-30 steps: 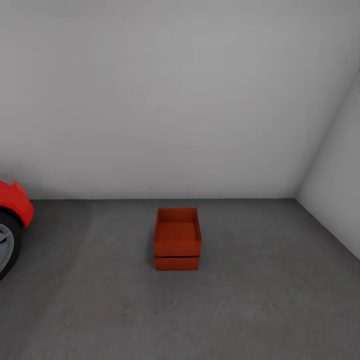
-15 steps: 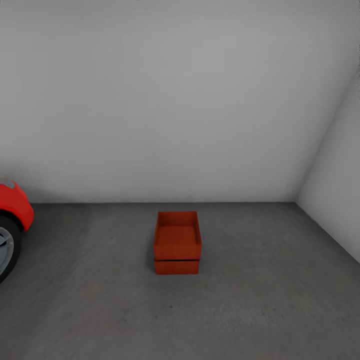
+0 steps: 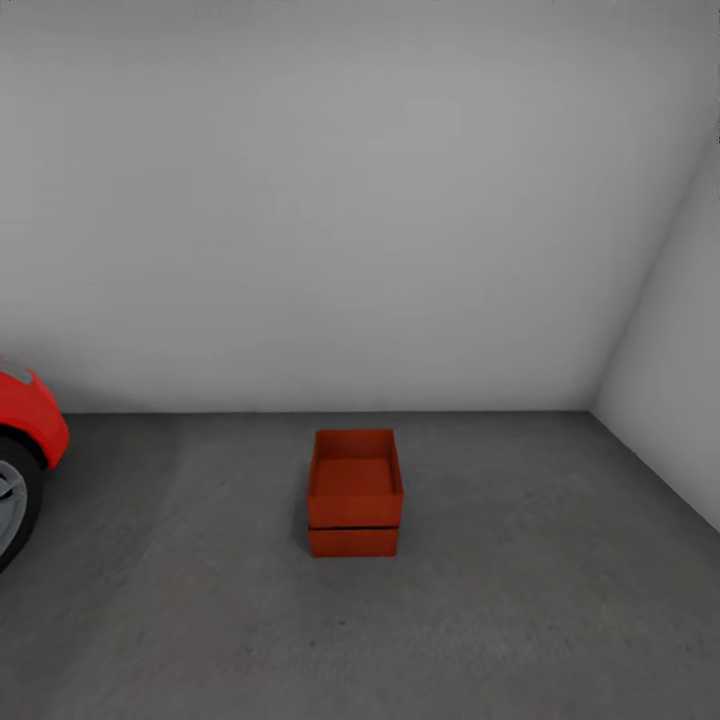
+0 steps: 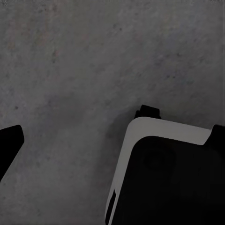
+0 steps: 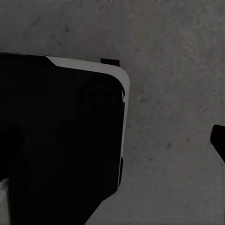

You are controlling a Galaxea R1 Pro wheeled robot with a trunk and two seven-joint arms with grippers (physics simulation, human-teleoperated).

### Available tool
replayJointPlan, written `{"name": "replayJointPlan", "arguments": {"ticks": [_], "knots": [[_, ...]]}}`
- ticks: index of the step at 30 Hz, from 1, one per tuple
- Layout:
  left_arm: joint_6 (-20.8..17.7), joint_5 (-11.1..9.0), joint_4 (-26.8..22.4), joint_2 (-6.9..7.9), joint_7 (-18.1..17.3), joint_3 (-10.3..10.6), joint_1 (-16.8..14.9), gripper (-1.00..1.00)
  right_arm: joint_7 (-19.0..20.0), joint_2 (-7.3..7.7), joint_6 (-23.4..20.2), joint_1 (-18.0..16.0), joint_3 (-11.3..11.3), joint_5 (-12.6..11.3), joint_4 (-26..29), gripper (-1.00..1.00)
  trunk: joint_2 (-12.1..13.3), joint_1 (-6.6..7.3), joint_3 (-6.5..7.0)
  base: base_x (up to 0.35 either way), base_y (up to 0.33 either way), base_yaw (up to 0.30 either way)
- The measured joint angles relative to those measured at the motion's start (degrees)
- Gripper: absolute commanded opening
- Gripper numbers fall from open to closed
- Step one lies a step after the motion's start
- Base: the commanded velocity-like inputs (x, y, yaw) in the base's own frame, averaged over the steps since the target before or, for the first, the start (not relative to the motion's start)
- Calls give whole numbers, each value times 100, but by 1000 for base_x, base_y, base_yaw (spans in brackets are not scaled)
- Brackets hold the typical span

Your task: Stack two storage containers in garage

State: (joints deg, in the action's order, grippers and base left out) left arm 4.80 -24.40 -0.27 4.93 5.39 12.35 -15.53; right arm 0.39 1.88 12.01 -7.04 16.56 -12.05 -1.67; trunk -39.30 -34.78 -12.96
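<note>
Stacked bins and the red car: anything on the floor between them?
Nothing. In the head view, only bare grey concrete floor lies between the stacked bins and the red car at the left edge.

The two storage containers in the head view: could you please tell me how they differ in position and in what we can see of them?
The upper container rests on the lower container, which stands on the grey floor. The upper one shows its open top and inside; the lower one shows little more than its front wall. Both are red-orange, rectangular and squarely aligned.
</note>
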Motion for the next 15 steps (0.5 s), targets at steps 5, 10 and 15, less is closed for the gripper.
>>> {"name": "replayJointPlan", "arguments": {"ticks": [5, 10, 15], "knots": [[0, 2, 0, 0, 0, 4, 0, 100, -28, -26, -3, 0, -6, -7, 0, 100, 0, 0, 47, 0, 0, 0], [0, 4, 0, 0, 0, 2, 0, 100, -48, -40, 3, 0, -13, -28, 0, 100, 0, 0, 93, 0, 0, 0], [0, 2, 0, 0, 0, 3, 0, 100, -55, -51, 19, 0, -14, -22, 0, 100, 0, 0, 140, 0, 0, 0]]}}
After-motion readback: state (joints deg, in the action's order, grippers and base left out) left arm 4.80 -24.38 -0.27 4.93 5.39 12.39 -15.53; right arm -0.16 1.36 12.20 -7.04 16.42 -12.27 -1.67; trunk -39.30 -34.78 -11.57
